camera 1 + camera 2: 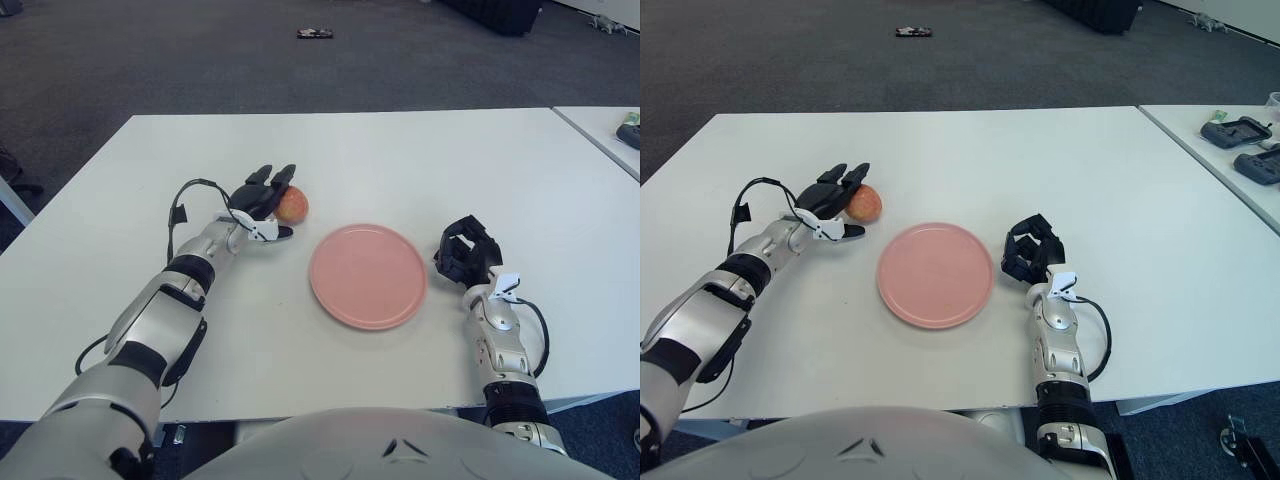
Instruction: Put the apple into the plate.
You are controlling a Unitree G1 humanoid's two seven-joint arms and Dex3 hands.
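Note:
A red-yellow apple (294, 206) lies on the white table (400, 160), left of and a little beyond a pink plate (367, 275), which holds nothing. My left hand (272, 203) is against the apple's left side. Its fingers (270, 182) stretch straight past the apple's top and its thumb (281, 232) sits below it. The hand is open around the apple, not closed on it. My right hand (465, 252) shows just right of the plate, with its fingers curled and holding nothing.
A second table (1200, 150) stands at the right with dark devices (1235, 130) on it. A small dark object (314, 33) lies on the floor beyond the table. The table's front edge is close to my body.

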